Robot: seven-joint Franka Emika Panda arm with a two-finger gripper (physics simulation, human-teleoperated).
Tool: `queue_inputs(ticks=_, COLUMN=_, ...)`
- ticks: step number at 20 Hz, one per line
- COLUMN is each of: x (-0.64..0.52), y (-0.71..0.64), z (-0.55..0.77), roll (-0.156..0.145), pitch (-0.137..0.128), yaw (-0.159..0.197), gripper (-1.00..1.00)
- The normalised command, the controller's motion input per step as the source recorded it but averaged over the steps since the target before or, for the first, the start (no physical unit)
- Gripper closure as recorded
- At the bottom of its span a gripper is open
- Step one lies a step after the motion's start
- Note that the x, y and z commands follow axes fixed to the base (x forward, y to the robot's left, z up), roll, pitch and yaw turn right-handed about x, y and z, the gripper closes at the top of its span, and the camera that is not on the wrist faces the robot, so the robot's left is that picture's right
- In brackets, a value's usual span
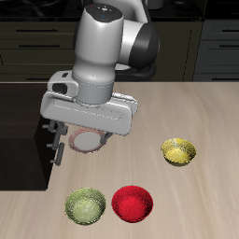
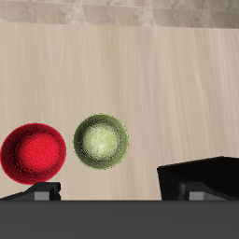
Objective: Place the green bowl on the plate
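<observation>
Green bowl (image 1: 85,206) first: from the front you see it upright on the table (image 1: 196,121) near the front edge, just beside the red bowl (image 1: 133,203) and apart from it by a thin gap. The yellow bowl (image 1: 179,151) sits farther back, well apart from both. The plate (image 1: 86,141) lies farther back than the green bowl, mostly in view below your arm's wrist body, only its back edge and a bit of its right side covered. Your gripper (image 1: 82,149) hangs over the plate, and from here you cannot tell how far its fingers are spread. From the wrist camera, the green bowl (image 2: 101,141) and red bowl (image 2: 33,151) sit side by side on the pale wood, both empty, with dark finger parts (image 2: 201,182) at the frame's edge, holding nothing.
</observation>
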Motion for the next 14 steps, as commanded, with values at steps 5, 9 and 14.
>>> queue_inputs(ticks=5, x=0.11, y=-0.1, z=0.0, roll=-0.029, pitch=-0.01, yaw=-0.006, gripper=-1.0)
queue_inputs(ticks=9, x=0.11, y=-0.07, z=-0.09, roll=0.026, pitch=0.009, yaw=0.017, gripper=-1.0)
queue_inputs(ticks=14, x=0.05, y=-0.11, z=-0.18, roll=-0.004, pitch=-0.003, yaw=0.007, gripper=-1.0)
